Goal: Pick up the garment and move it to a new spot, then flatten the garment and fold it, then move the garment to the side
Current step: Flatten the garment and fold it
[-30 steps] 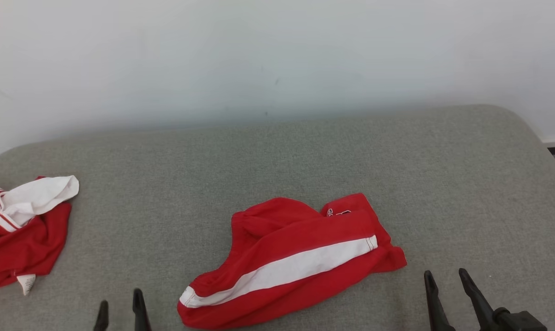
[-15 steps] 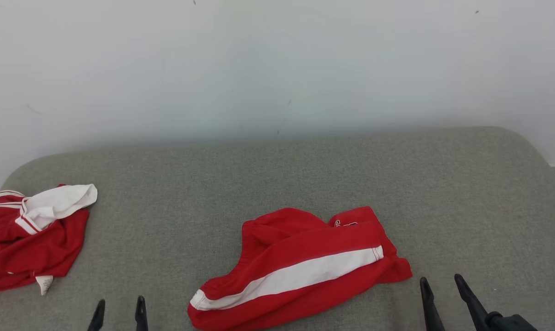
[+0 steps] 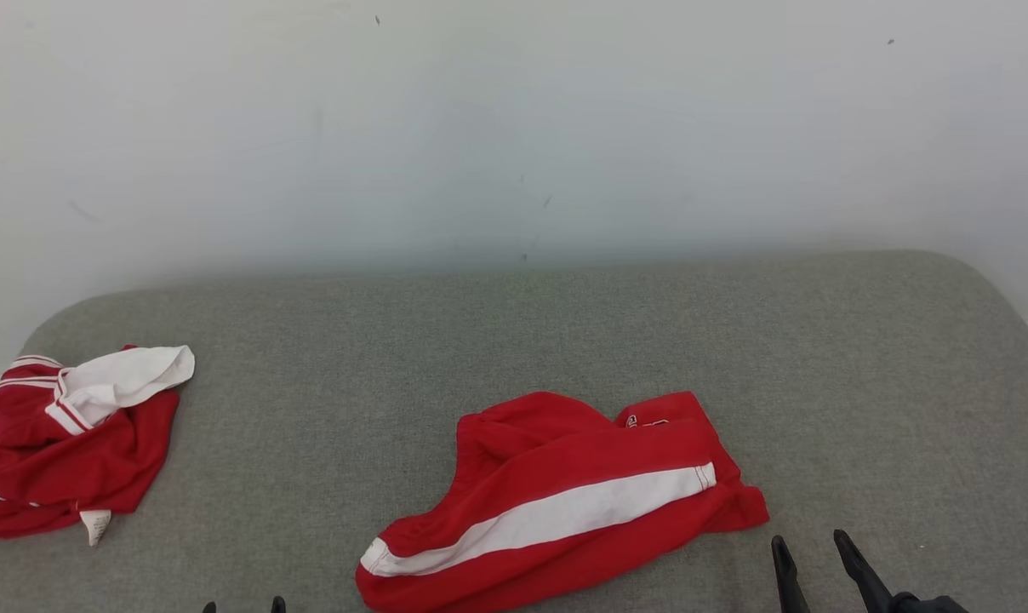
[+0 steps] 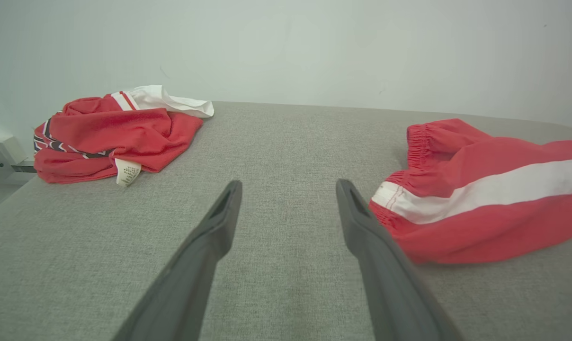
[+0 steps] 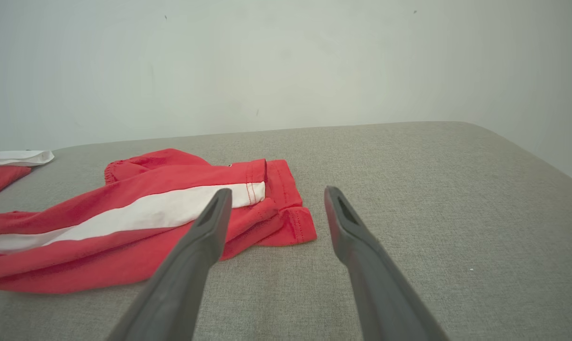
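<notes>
Only the view had tilted up; left end effector (image 4: pixel 288 185) and right end effector (image 5: pixel 274 192), both apart and empty, should pinch the shorts (image 3: pixel 565 498) at waistband and hem.

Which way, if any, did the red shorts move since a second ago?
No. The red shorts lie where they were on the grey cushion; the whole view slid: camera motion.

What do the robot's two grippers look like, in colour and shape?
Both the left gripper and the right gripper have two long, dark grey fingers with a matt, plain surface. Each finger narrows to a slim tip and has a shallow long recess near it. In the head view the right one's fingers join a black body.
</notes>
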